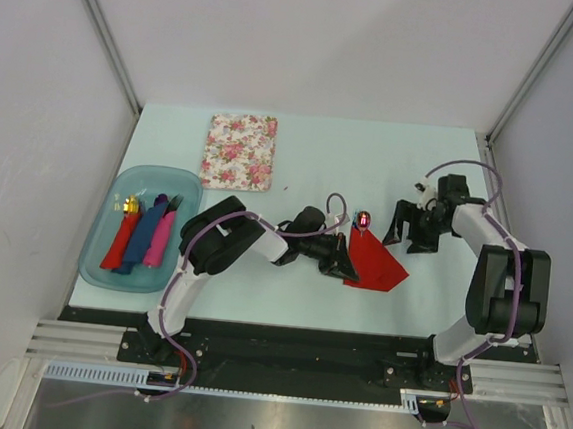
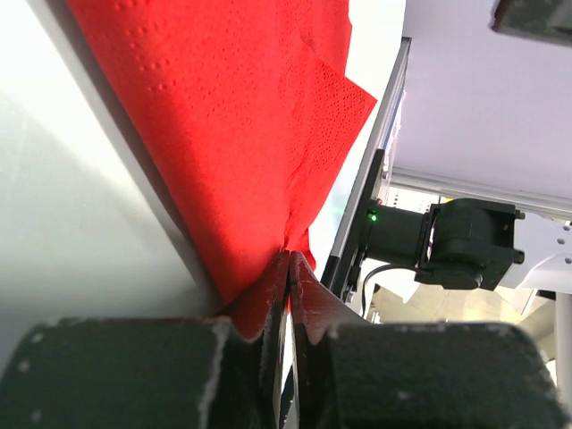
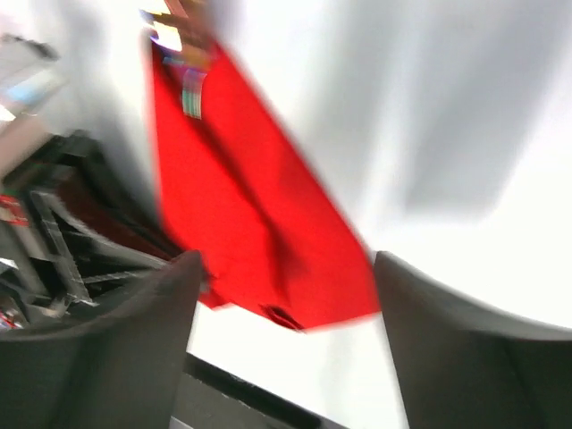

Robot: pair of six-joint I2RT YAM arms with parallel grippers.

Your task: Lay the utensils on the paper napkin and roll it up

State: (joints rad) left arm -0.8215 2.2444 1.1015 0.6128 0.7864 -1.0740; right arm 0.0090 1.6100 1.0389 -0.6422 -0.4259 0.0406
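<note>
A red paper napkin (image 1: 376, 262) lies folded on the pale table, roughly triangular. The shiny red spoon head (image 1: 363, 219) pokes out at its top corner; the rest of the utensils is hidden under the fold. My left gripper (image 1: 343, 264) is at the napkin's left edge. In the left wrist view it is shut (image 2: 290, 261) with the napkin (image 2: 241, 134) pinched between its jaws. My right gripper (image 1: 406, 236) hovers open just right of the spoon head. Its view is blurred: the napkin (image 3: 259, 214) lies beyond the open gripper (image 3: 286, 264), with a glinting utensil end (image 3: 190, 89) at the far tip.
A clear blue tray (image 1: 98, 248) at the left holds rolled napkins in red, blue and pink. A floral napkin pack (image 1: 239, 150) lies at the back. White walls close the table on three sides. The right arm (image 2: 465, 241) shows beyond the napkin in the left wrist view.
</note>
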